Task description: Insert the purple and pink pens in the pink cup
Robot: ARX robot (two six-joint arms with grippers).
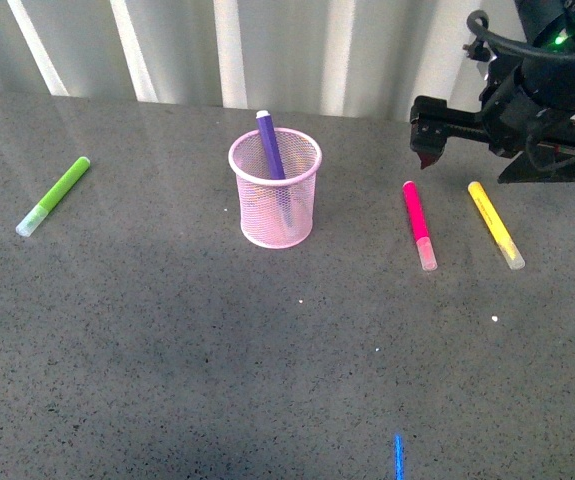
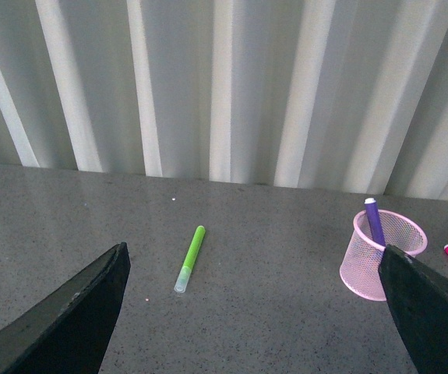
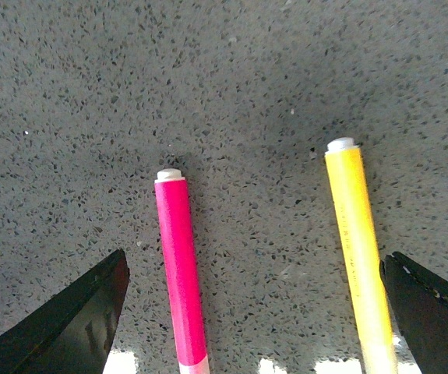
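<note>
The pink cup (image 1: pixel 275 201) stands on the table's middle with the purple pen (image 1: pixel 270 146) upright inside it; both show in the left wrist view, cup (image 2: pixel 379 265) and pen (image 2: pixel 375 220). The pink pen (image 1: pixel 419 225) lies flat right of the cup, also in the right wrist view (image 3: pixel 180 265). My right gripper (image 1: pixel 429 152) is open, hovering just behind the pink pen's far end; in its wrist view (image 3: pixel 255 312) the pink pen and a yellow marker lie between the fingers. My left gripper (image 2: pixel 259 312) is open and empty, out of the front view.
A yellow marker (image 1: pixel 496 224) lies right of the pink pen, also in the right wrist view (image 3: pixel 358 249). A lime-green marker (image 1: pixel 54 195) lies at the far left, also in the left wrist view (image 2: pixel 190 258). A ribbed white wall (image 1: pixel 227 50) backs the grey table (image 1: pixel 167 350).
</note>
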